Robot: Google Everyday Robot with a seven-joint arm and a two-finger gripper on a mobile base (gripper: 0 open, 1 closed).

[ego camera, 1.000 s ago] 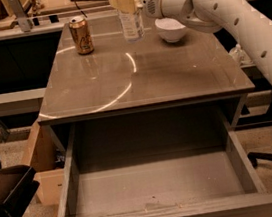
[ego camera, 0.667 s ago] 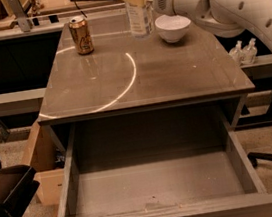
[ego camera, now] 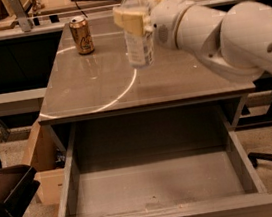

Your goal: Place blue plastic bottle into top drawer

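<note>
One blue plastic bottle [ego camera: 139, 42], one gold drink can [ego camera: 81, 35] near the far left corner of one grey table [ego camera: 88, 92], and one top drawer [ego camera: 156, 183], pulled open below the table's near edge. One white robot arm [ego camera: 227, 37] reaches in from the right edge. Its one gripper [ego camera: 133, 19], up toward the far edge, is clamped around the bottle's upper body.

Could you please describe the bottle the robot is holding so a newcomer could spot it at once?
Above the grey-brown table with the open grey drawer, the white arm's gripper clamps a tall clear plastic bottle with a pale bluish label. Unlike the short gold drink can at the table's back left, it is see-through, taller and held off the surface.
</note>
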